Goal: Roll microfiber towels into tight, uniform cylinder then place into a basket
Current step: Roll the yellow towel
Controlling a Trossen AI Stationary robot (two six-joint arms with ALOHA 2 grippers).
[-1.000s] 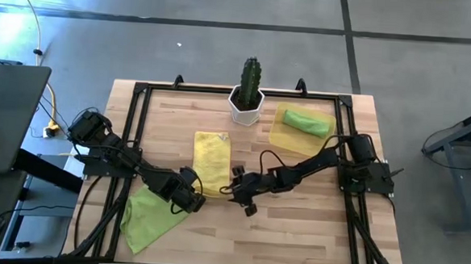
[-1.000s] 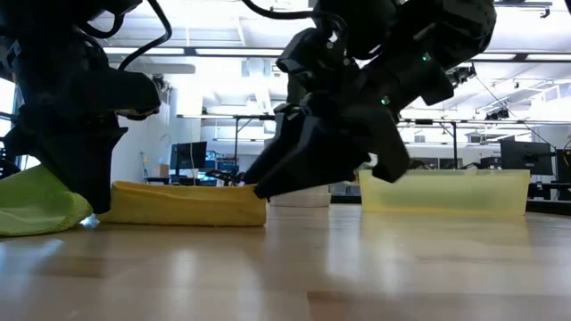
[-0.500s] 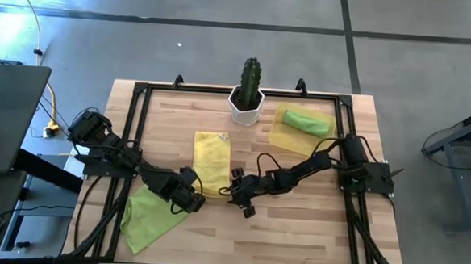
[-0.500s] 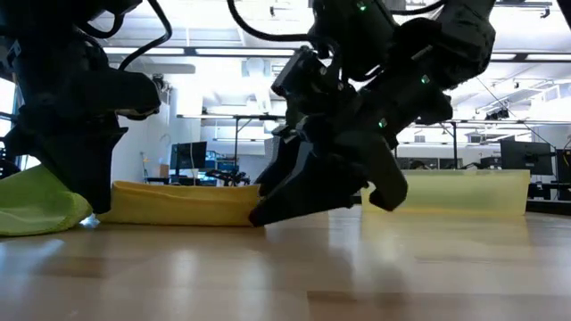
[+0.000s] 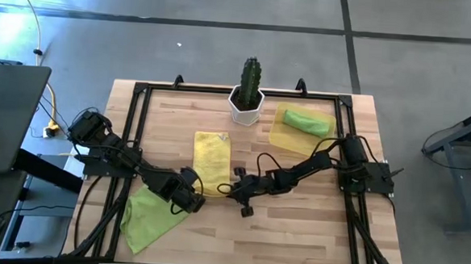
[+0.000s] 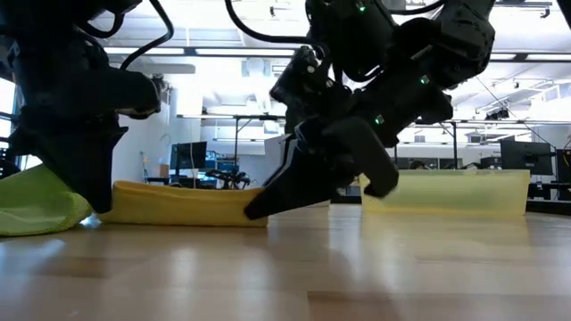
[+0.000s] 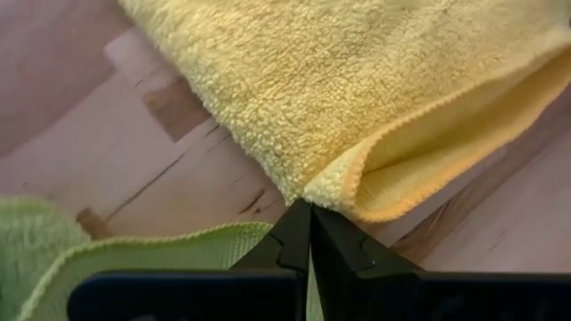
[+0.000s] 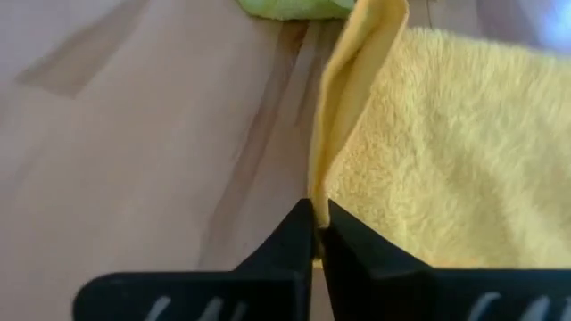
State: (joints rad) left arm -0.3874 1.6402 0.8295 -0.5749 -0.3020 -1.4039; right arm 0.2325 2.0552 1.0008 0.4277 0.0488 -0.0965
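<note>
Yellow towel (image 5: 211,157) lay folded at the table's (image 5: 295,232) centre, its two near corners each pinched by clenched jaws: left gripper (image 5: 193,196) at its 7 o'clock corner, right gripper (image 5: 234,188) at 5 o'clock, evidently to begin rolling. One rolled green towel (image 5: 306,121) sat in the basket (image 5: 280,136) at 2 o'clock; another green towel (image 5: 144,216) lay loose at 8 o'clock.

Seen from above, the near corners of the yellow towel (image 5: 211,159) vanish beneath the left gripper (image 5: 193,196) and right gripper (image 5: 234,190) — their fingertips too small to make out. In the low view the left arm hides part of the flat green towel (image 6: 36,203), cut off at the picture's edge — the basket (image 6: 455,192) partly behind the right arm.
</note>
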